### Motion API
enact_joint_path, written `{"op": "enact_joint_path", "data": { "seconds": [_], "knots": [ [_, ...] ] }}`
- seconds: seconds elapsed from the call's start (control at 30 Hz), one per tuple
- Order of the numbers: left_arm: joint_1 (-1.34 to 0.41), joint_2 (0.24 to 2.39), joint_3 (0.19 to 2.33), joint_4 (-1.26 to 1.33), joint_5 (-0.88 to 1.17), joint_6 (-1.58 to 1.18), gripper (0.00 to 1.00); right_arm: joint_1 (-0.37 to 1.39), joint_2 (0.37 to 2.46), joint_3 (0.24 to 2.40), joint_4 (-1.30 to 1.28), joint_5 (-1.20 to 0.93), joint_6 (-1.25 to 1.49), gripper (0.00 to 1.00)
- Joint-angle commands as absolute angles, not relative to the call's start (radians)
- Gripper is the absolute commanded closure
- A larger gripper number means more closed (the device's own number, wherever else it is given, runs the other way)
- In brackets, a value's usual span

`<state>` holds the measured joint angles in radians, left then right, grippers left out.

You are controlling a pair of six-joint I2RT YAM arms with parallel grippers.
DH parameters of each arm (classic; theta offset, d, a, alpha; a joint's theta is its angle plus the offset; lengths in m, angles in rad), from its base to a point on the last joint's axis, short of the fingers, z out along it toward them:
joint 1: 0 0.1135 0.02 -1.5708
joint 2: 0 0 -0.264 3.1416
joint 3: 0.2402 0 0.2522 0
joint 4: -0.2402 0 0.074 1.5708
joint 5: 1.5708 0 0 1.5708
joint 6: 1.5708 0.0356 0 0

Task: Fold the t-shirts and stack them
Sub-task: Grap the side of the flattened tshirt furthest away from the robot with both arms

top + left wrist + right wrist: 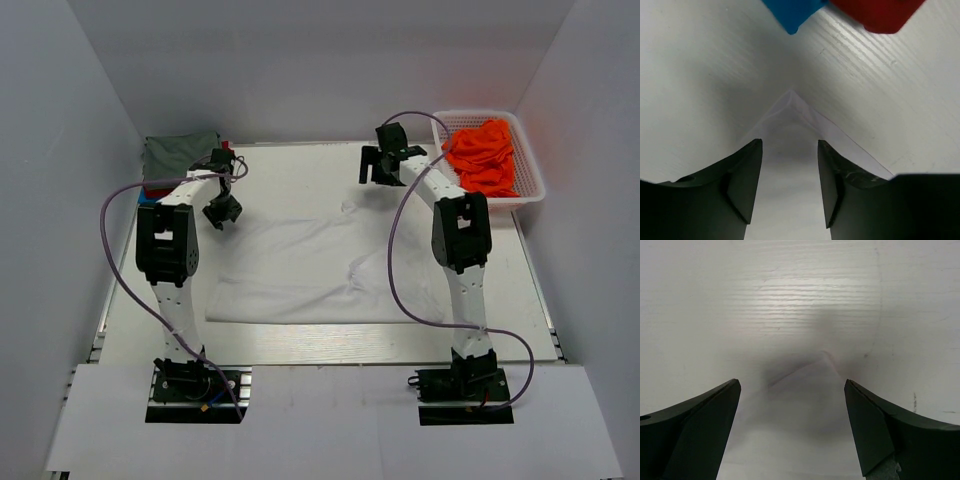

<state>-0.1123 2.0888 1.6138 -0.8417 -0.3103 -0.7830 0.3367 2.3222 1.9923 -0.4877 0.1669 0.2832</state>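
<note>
White shirt (320, 270): lies spread flat at the centre of the table (300, 345), with wrinkles near its middle. A stack of folded shirts stands at 10 o'clock, olive shirt (180, 152) on top. The orange shirts (482, 155) lie in the basket (530, 190) at 2 o'clock.

Tool state:
- Left gripper (790, 150): over the white shirt's 10 o'clock corner. Jaws part-way apart, one on each side of the corner tip. No fabric is pinched yet.
- Right gripper (792, 385): over the 1 o'clock corner. Jaws fully apart, holding nothing. How high it stands above the cloth I cannot tell.

Likely faults and causes:
1. Slipped grip. The left jaws sit close to the very tip of the corner. A shallow bite could let the cloth pull free on lifting.
2. Skewed fold. The two grippers stand at different widths. If one corner is taken and raised before the other, the edge would probably travel crooked.
3. Missed corner. White cloth on a white table gives poor contrast, so the right jaws may close on bare table.
4. Disturbed stack. The blue shirt (790, 12) and red shirt (875, 12) lie near, at 12 o'clock of the left jaws. A forward drift could nudge them.
5. Trapped wrinkles. The creases at mid-shirt would likely be folded in.
</note>
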Motion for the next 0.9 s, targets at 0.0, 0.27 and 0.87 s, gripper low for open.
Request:
{"op": "enact_joint_path", "data": {
  "seconds": [0.0,0.27,0.87],
  "knots": [
    [-0.106,2.088,1.603,-0.830,-0.290,-0.764,0.54,0.295,2.345,2.045,-0.417,0.178,0.321,0.10],
    [-0.106,2.123,1.650,-0.886,-0.311,-0.764,0.78,0.272,2.440,2.109,-0.357,0.041,0.262,0.10],
    [-0.025,2.094,1.632,-0.752,-0.262,-0.740,0.36,0.272,2.448,2.049,-0.400,0.054,0.247,0.30]
  ]
}}
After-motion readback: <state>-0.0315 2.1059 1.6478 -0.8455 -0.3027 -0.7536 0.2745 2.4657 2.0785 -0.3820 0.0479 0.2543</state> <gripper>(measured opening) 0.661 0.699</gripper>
